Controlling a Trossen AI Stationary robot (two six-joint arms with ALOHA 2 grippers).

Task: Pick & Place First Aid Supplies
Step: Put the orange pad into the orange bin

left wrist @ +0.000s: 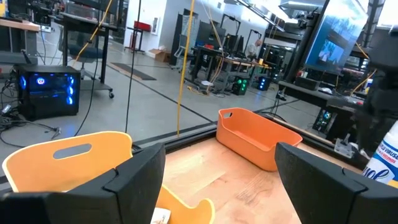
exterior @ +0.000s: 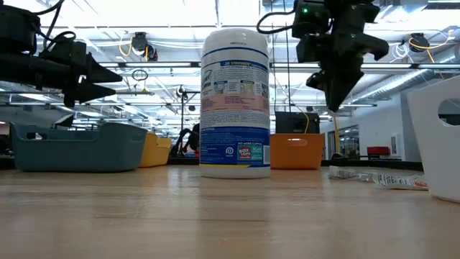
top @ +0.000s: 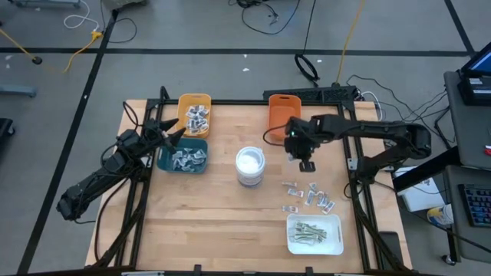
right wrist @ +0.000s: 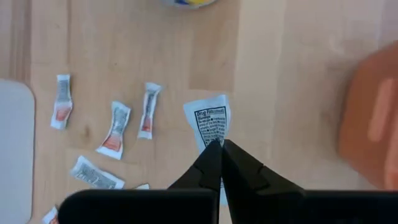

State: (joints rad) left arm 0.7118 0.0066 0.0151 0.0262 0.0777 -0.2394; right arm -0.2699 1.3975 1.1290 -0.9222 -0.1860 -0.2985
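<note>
Carrying a white packet (right wrist: 210,121) pinched in my right gripper (right wrist: 220,148), aloft between sachets (top: 308,197) and orange bin (top: 283,113); next I judge: swing over that bin, release; left gripper (left wrist: 219,180) gapes empty by the yellow bin (top: 194,113).

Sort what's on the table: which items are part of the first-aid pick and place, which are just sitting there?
Job:
- packet pinched in the right gripper, jaws shut, lifted off the table
- loose sachets on the wood
- packets in the yellow bin, teal bin and white tray
- orange bin

Bystanders:
- wipes canister
- left gripper, over the bins
</note>
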